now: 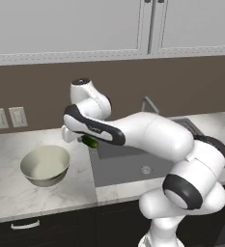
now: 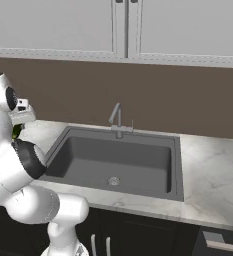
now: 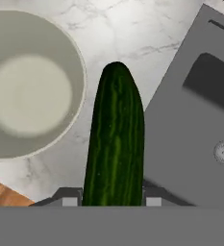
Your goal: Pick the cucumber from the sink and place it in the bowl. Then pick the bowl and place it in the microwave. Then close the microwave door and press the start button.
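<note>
While clamped in the fingers (image 3: 113,199), cucumber (image 3: 114,139) above marble countertop (image 3: 132,29), between bowl (image 3: 60,139) and sink (image 3: 180,144).

My arm rises from the base, folds at the elbow and reaches toward ten o'clock in the left base view, the forearm lying almost level and the wrist turned down. My gripper (image 1: 85,140) hangs at the end of it, jaws clamped on the cucumber (image 3: 114,139). In the hand view the cucumber runs from six o'clock up toward twelve, gripped at its lower end between my two fingers (image 3: 68,198).
</note>
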You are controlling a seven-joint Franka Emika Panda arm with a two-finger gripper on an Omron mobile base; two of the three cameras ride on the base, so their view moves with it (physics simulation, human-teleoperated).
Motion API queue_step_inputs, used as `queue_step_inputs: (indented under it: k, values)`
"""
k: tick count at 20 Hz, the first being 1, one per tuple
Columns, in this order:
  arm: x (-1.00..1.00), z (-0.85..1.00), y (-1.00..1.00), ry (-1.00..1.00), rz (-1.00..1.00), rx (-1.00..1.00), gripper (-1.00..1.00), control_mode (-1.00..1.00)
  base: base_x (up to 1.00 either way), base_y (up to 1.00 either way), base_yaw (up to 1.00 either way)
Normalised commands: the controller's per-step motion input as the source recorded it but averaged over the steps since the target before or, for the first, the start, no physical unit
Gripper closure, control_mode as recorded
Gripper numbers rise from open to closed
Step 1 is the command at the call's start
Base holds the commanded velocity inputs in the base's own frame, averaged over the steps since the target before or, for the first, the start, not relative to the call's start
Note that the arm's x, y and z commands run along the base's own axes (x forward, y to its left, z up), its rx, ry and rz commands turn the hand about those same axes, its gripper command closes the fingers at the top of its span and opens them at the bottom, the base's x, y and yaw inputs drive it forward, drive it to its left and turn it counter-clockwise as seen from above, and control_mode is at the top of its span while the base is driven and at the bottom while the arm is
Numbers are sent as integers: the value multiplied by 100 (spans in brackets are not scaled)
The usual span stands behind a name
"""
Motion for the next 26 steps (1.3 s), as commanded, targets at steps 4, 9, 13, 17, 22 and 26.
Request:
queue_step_inputs:
  k: [4, 9, 13, 17, 22, 26]
  values:
    - [-41, -7, 90, 3, 50, -2, 100, -100, 0, 0, 0]
    - [-2, -48, 80, 0, 39, -5, 100, -100, 0, 0, 0]
    - [21, -54, 62, 3, 17, -5, 100, -100, 0, 0, 0]
    - [42, -33, 38, 0, 3, -5, 100, -100, 0, 0, 0]
    - [52, -31, 22, 0, 0, -4, 100, -100, 0, 0, 0]
    - [44, -24, 37, 0, 0, -7, 100, -100, 0, 0, 0]
